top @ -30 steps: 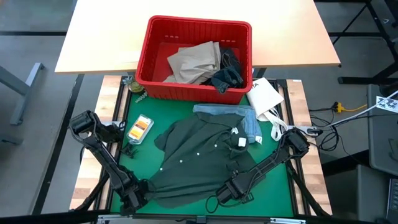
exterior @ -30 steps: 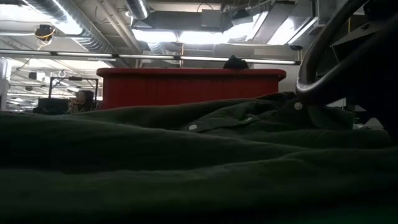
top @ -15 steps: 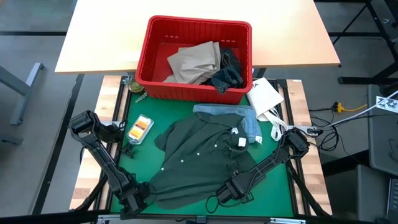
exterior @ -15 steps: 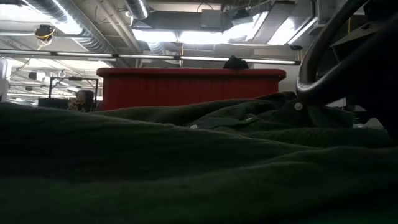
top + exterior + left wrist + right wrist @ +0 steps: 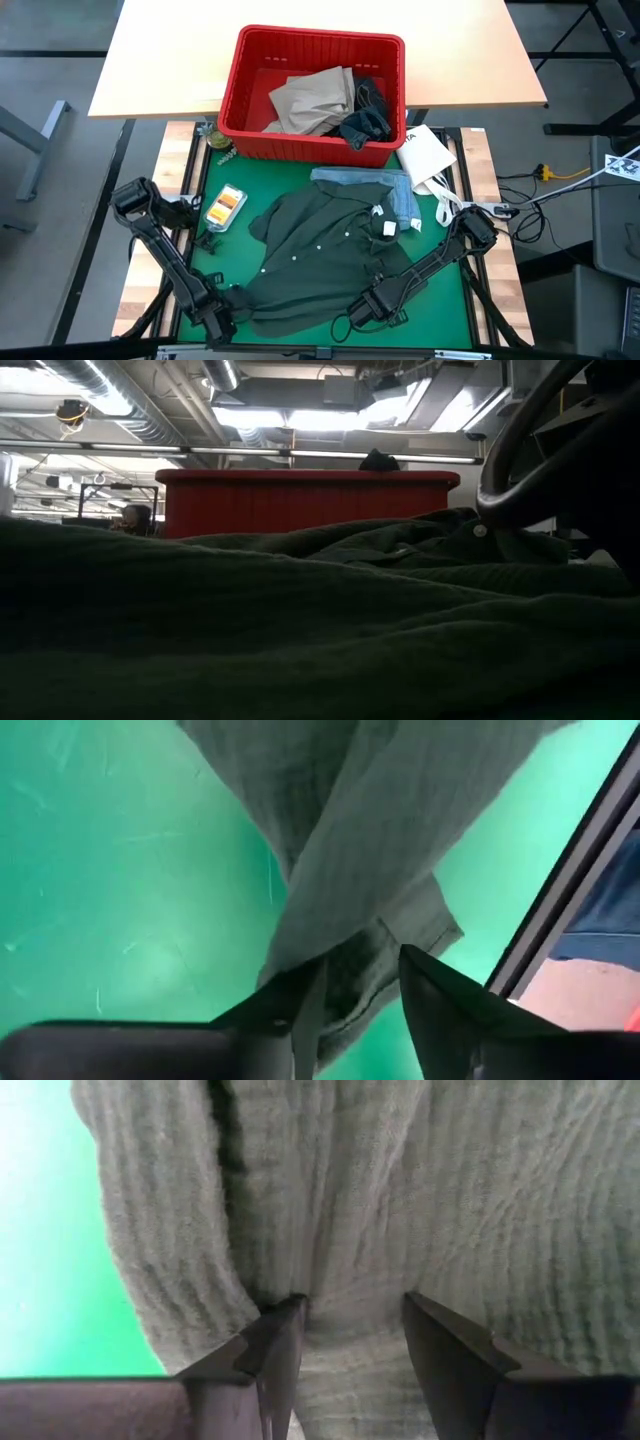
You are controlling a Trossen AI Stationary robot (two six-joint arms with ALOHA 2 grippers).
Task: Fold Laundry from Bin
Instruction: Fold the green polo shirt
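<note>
A dark green shirt (image 5: 320,255) lies spread on the green mat (image 5: 225,255) and fills the low view's foreground (image 5: 300,620). My left gripper (image 5: 214,318) stands at its near left corner, open over a narrow end of the cloth (image 5: 355,960). My right gripper (image 5: 368,305) stands at the shirt's near edge, fingers apart and pointing down on the cloth (image 5: 352,1298). A light blue garment (image 5: 385,188) lies under the shirt's far side. The red bin (image 5: 312,38) behind holds tan trousers (image 5: 310,100) and dark blue jeans (image 5: 365,120). My left gripper comes from above, its fingers apart around the shirt's narrow near-left end (image 5: 350,930). The cloth lies against the inner side of one finger (image 5: 300,1010); the other finger (image 5: 440,1005) stands clear of it. That end rests on the mat, slack. My right gripper points down with both fingertips on the shirt near its near edge. The cloth puckers into a fold at one fingertip (image 5: 285,1308). The shirt stays flat on the mat between the open fingers.
A white packet (image 5: 425,155) lies at the mat's far right beside the bin. A small orange and yellow box (image 5: 225,205) sits on the mat's left part. Bare mat shows left of the shirt. A pale wooden table (image 5: 160,60) stands beyond.
The shirt's near left part has humped up a little higher in the low view. The right arm has kept still.
</note>
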